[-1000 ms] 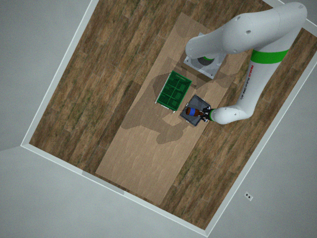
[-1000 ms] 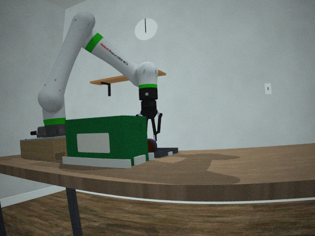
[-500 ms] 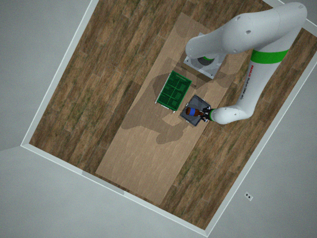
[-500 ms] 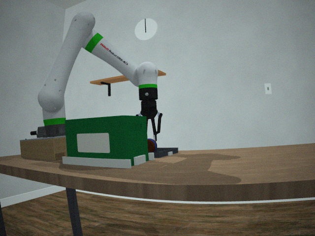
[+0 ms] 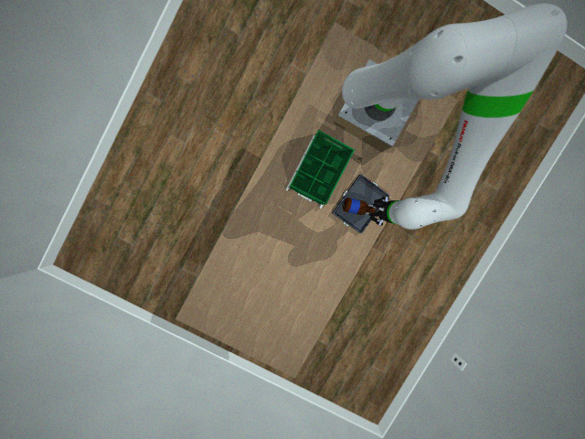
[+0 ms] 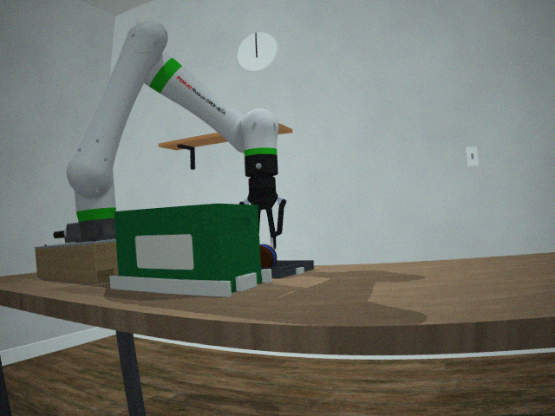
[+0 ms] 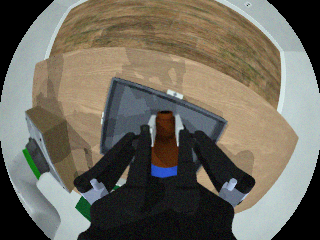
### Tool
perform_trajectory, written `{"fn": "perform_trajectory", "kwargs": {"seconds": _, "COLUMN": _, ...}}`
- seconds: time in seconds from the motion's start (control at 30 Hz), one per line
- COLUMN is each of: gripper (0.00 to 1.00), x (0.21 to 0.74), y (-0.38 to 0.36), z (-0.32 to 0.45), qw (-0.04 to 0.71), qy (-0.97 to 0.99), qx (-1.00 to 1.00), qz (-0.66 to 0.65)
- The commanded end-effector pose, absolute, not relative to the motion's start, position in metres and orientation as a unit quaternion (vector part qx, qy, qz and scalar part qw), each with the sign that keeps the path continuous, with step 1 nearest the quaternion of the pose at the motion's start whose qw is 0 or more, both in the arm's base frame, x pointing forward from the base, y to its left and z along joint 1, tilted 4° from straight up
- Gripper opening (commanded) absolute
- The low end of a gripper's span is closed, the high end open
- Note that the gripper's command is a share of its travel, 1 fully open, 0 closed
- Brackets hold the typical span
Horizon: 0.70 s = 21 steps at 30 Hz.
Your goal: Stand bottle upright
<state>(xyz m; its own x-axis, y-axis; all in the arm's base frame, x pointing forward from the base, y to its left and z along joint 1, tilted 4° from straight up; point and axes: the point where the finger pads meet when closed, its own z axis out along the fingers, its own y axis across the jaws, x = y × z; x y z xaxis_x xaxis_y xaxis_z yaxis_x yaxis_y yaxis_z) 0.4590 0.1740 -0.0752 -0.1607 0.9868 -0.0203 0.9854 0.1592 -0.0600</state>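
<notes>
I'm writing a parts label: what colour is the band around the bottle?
Blue, on the brown bottle; the top view shows it best.

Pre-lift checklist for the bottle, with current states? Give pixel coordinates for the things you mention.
1. Claw (image 5: 375, 210) (image 6: 273, 243) (image 7: 165, 121) shut on the neck of the brown bottle (image 5: 353, 206) (image 6: 267, 256) (image 7: 166, 145): ok
2. Bottle upright: not ok, lying on its side
3. Bottle over the gray tray (image 5: 341, 218) (image 6: 293, 267) (image 7: 107, 117): ok
4. Green crate (image 5: 321, 167) (image 6: 188, 250) (image 7: 86, 207) standing on the table, apart from the tray: ok
5. Grip firm enough to tilt without slipping: cannot tell
</notes>
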Motion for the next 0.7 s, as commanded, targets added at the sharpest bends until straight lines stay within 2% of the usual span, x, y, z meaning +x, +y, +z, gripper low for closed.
{"fn": "perform_trajectory", "kwargs": {"seconds": 0.0, "gripper": 0.0, "x": 0.4593, "y": 0.1741, "z": -0.0746, "qw": 0.012, "qy": -0.761, "qx": -0.648, "qz": 0.029}}
{"fn": "perform_trajectory", "kwargs": {"seconds": 0.67, "gripper": 0.0, "x": 0.4597, "y": 0.1743, "z": -0.0663, "qw": 0.012, "qy": -0.761, "qx": -0.648, "qz": 0.029}}
